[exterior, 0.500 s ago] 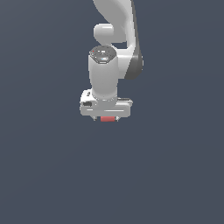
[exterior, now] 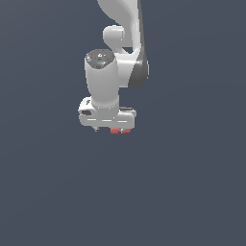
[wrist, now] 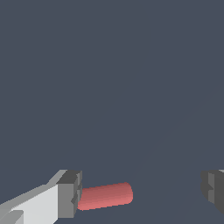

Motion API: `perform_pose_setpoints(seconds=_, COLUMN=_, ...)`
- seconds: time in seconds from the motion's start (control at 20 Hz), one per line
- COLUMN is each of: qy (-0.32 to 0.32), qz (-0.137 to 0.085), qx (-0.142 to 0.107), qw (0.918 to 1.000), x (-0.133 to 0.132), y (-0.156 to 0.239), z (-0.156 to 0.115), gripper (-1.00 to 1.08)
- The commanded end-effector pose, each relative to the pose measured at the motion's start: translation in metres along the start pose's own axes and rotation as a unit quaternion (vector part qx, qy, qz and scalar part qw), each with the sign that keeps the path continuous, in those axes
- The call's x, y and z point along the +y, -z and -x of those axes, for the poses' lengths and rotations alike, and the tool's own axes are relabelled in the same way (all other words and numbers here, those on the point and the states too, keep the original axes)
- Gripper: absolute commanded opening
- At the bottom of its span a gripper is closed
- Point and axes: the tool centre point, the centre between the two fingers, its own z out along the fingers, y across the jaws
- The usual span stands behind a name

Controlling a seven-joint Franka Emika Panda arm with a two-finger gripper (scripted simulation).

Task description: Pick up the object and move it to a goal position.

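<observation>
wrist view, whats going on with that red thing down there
A single white robot arm is going after a small red bar that it has to carry to a goal spot. In the wrist view the gripper is open, with wide-set fingers: the bar lies only partly between them, running under one finger and well clear of the other. In the exterior view the bar peeks out just under the gripper. Nothing is clamped yet.

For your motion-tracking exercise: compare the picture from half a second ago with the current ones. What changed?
Very little. The claw sits slightly towards the exterior view's left of where it was. The red bar remains just beneath it, now only partly between open fingers, not gripped.
</observation>
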Motion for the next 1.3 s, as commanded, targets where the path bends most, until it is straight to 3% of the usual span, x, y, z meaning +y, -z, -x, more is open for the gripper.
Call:
perform_pose_setpoints(seconds=0.0, qy=-0.003, qz=0.000, qx=0.001, qw=1.0000, x=0.006, y=0.000, z=0.000, gripper=1.00)
perform_pose_setpoints(seconds=0.4, qy=-0.020, qz=-0.001, qx=0.000, qw=0.9998, x=0.003, y=-0.003, z=0.002, gripper=1.00)
perform_pose_setpoints(seconds=0.8, qy=-0.078, qz=-0.004, qx=-0.002, qw=0.9970, x=-0.003, y=-0.015, z=0.011, gripper=1.00)
perform_pose_setpoints(seconds=1.25, qy=-0.187, qz=-0.007, qx=-0.006, qw=0.9823, x=-0.013, y=-0.037, z=0.030, gripper=1.00)
